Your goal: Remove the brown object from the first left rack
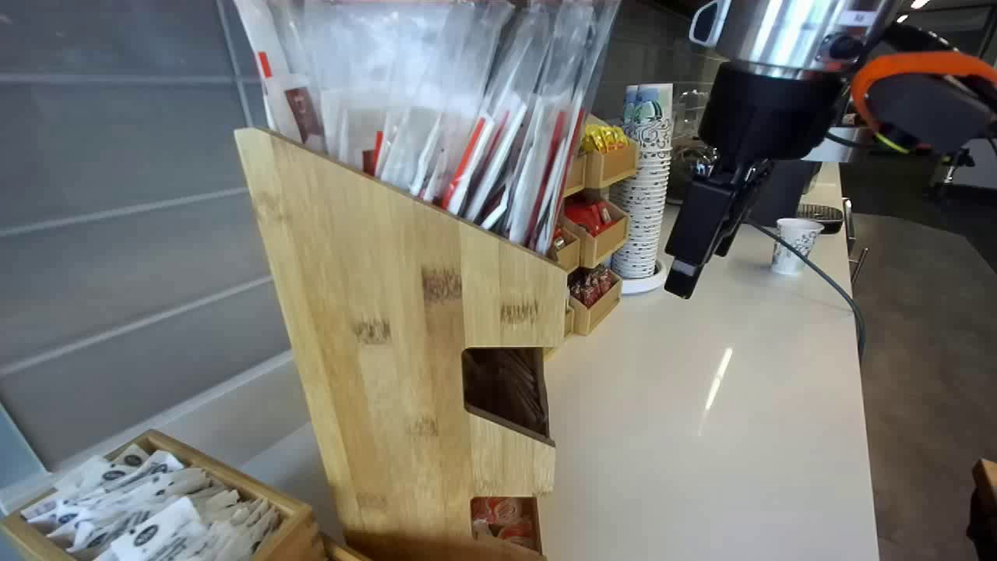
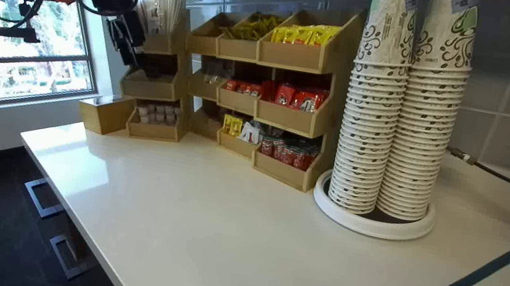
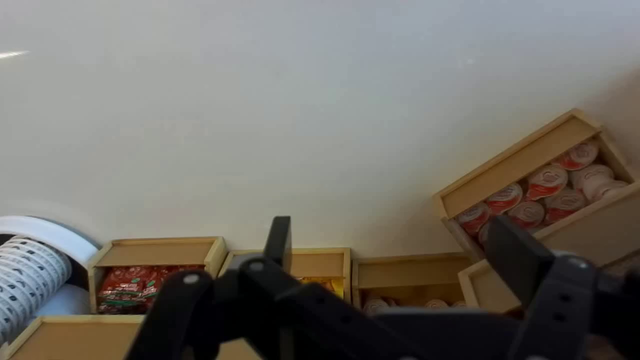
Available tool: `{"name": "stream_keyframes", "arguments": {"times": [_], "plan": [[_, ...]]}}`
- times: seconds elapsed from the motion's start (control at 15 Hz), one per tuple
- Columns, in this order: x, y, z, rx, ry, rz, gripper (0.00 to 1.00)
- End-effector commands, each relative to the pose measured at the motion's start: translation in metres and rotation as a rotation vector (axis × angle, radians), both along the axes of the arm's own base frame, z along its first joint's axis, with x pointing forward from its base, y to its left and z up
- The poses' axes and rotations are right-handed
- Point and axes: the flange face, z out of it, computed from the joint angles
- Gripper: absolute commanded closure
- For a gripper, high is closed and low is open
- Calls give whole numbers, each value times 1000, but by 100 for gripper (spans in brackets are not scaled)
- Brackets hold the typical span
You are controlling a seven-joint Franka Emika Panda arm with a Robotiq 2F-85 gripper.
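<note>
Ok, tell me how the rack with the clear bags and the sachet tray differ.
In an exterior view, the rack stands tall; the tray is low. Clear bags rise from the rack's slanted top; white sachets lie in the tray. Both are light wood and open-topped.

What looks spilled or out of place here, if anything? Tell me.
Nothing looks spilled. A lone patterned cup stands upright near the edge of the counter, apart from the stacked cups; it looks left out, though possibly on purpose.
</note>
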Motion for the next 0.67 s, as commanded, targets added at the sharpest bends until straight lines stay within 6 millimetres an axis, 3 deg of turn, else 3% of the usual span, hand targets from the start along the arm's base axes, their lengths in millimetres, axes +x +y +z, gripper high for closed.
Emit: {"name": "stream_keyframes", "arguments": {"times": [0.0,0.6], "plan": [[0,0,1,0,1,0,0],[0,-3,-1,37,-7,-10,0]]}}
